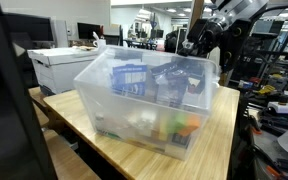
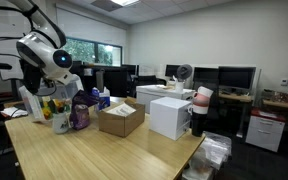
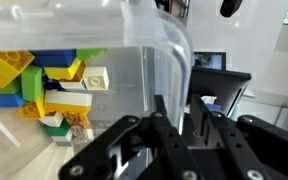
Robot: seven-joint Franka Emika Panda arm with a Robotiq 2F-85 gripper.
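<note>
Clear plastic bin [image 1: 204, 110] on the tabletop [image 1: 219, 140], coloured bricks [image 3: 54, 85] inside; my jaws sit at its rim, and they are partly open.

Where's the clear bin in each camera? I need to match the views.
Exterior view: bin centre foreground on the table.
Exterior view: bin far left below the arm, faint; same table.
Wrist view: its wall fills the left half.
Landmark: the table, in both exterior views.
</note>
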